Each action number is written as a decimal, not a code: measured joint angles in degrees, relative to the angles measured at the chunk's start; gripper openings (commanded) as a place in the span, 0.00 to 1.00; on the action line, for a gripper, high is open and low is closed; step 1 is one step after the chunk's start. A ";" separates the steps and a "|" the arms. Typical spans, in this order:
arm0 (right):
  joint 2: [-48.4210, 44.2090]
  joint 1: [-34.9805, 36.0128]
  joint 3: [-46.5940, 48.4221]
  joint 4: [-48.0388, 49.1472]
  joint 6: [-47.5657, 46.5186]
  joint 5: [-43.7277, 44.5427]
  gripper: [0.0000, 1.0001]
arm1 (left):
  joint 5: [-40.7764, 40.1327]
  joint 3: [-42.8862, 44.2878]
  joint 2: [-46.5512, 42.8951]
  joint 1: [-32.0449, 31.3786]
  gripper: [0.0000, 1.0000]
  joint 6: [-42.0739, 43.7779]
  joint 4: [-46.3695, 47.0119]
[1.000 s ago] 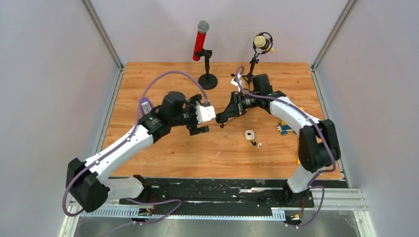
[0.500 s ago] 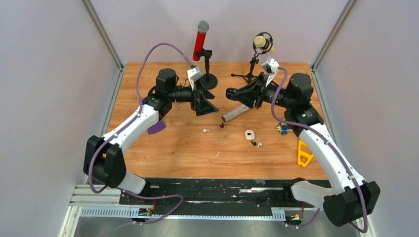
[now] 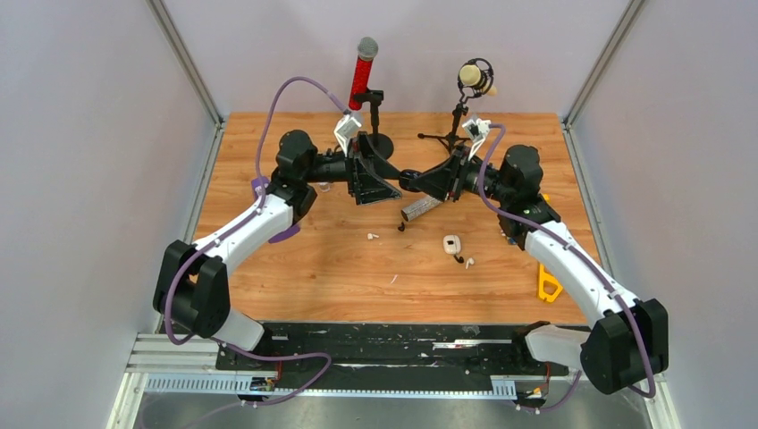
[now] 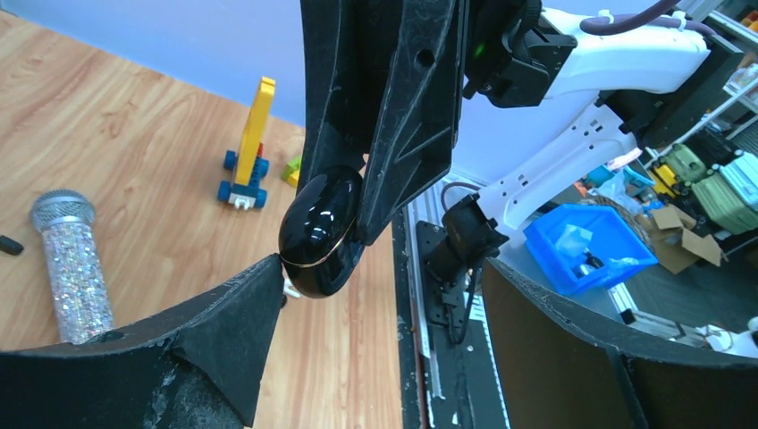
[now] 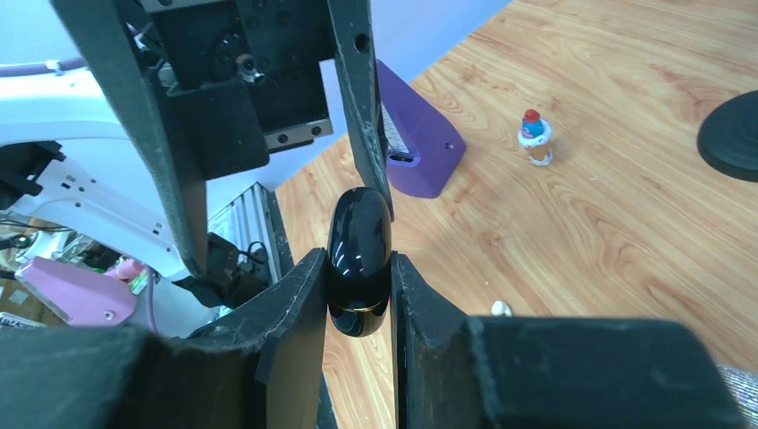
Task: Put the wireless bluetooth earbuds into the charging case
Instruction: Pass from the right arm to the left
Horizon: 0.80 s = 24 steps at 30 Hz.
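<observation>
One black charging case, partly hidden behind right fingers

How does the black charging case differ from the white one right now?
The black charging case is glossy dark and held off the table in the right gripper, the open left gripper around it; the white charging case is pale and lies on the table, touched by neither. The black one looks shut at its seam; the white one's lid I cannot tell. Both are small and rounded.

The left tool and right tool meet tip to tip above the table.
</observation>
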 measured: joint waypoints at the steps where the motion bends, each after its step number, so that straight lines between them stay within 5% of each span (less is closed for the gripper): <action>1: -0.09 0.00 -0.31 0.85 0.59 -0.15 0.15 | 0.02 -0.26 0.02 -0.09 0.87 -0.31 0.22; 6: -1.05 -0.07 -0.90 3.89 3.21 -0.94 0.15 | 0.15 -0.57 0.00 -0.92 0.85 -0.68 -0.02; 16: -0.61 -0.07 -5.27 14.19 7.78 -0.96 0.15 | -0.28 -0.70 0.07 -1.05 0.63 -2.43 -0.35; 24: 0.11 -0.07 -5.90 17.25 9.31 -0.96 0.16 | -1.31 -0.90 0.13 -0.76 0.62 -2.99 -0.33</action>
